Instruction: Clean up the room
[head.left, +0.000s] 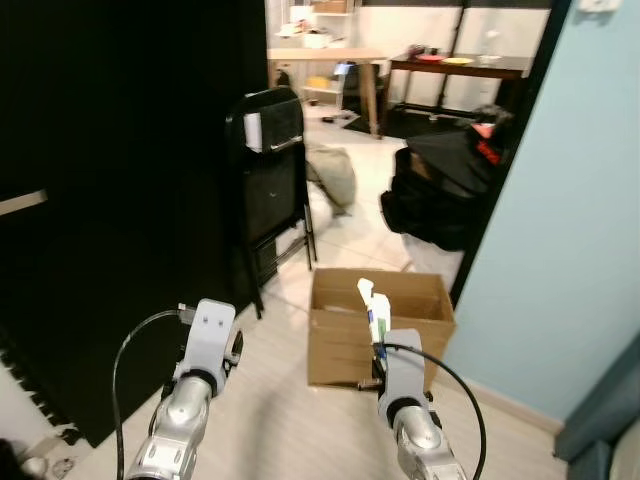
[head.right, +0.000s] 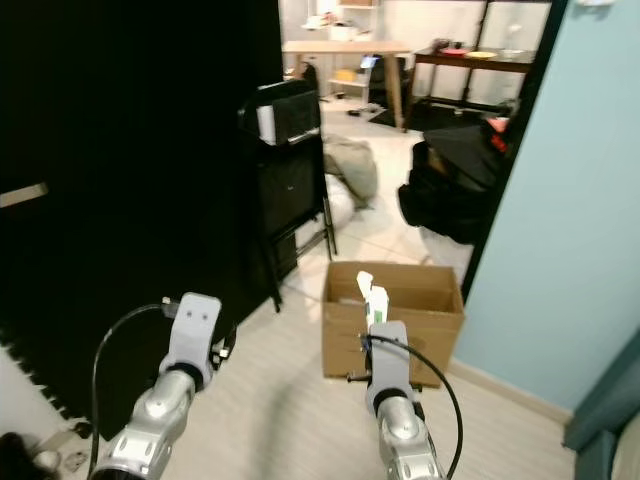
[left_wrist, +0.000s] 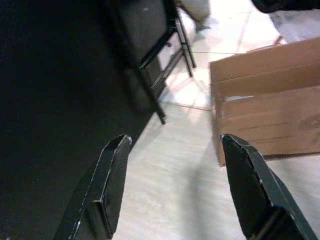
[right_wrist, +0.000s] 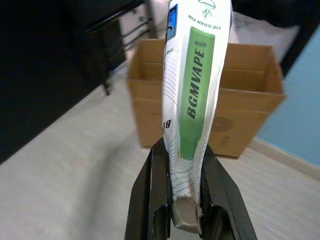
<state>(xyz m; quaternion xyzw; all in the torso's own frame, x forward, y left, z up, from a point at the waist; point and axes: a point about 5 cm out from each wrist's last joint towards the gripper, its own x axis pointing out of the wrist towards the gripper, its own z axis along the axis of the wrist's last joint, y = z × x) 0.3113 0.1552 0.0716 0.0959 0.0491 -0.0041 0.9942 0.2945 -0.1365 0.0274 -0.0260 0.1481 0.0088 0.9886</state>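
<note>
Your right gripper (right_wrist: 186, 165) is clamping a crumpled white-green packet (right_wrist: 192, 95) w/ fingers closed on its near end. Packet is held out forward, long axis nearly level, far end pointing toward the box, sitting in front of open cardboard box (head.left: 375, 325). Your left gripper (left_wrist: 175, 185) is hanging w/ fingers spread wide, holding nothing. Pale wood-look floor (head.left: 290, 420) is meeting glossy tile near black folding chair (head.left: 272, 185). Light-blue wall (head.left: 570, 230) is on right.
</note>
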